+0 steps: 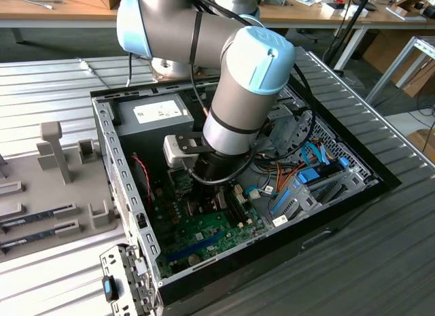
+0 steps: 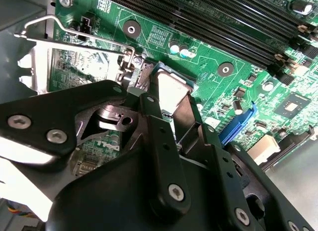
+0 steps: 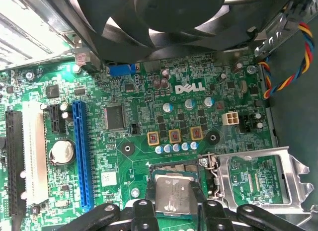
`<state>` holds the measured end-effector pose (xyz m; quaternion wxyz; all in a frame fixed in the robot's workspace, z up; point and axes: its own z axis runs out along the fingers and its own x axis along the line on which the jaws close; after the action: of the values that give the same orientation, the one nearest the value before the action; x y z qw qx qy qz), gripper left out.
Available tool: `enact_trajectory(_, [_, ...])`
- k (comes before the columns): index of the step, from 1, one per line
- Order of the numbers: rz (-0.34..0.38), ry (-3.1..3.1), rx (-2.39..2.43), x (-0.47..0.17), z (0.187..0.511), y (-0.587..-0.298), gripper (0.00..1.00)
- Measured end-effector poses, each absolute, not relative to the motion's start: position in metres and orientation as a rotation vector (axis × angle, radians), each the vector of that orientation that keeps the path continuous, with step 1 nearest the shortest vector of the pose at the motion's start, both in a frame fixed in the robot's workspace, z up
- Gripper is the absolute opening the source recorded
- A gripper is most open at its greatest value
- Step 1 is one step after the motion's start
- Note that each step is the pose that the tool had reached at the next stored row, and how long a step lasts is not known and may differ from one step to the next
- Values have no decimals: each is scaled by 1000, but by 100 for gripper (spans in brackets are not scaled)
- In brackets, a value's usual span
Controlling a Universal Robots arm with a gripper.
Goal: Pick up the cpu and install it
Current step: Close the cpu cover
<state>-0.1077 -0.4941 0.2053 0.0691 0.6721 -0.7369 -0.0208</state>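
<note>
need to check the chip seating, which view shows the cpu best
The first wrist view: the cpu faces the camera at the socket, between the gripper fingers. The second wrist view shows it obliquely; in the exterior view the arm hides it.

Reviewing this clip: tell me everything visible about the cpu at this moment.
The cpu is a small flat square chip with a dull silvery-grey metal top that looks lightly scuffed. In both wrist views it sits between the black fingers of the gripper, one on each side. It is level over the socket on the green motherboard, whose metal retention frame is swung open beside it. Whether it is fully seated cannot be told.
</note>
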Motion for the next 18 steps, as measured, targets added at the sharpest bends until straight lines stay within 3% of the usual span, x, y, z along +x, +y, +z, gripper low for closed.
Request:
enact_trajectory(5, [-63,-2219,2023,-107,205,-494,40])
enact_trajectory(6, [-63,-2219,2023,-107,205,-494,46])
enact_trajectory(16, [-63,-2219,2023,-107,203,-494,46])
enact_trajectory(18, [-63,-2219,2023,-107,203,-494,39])
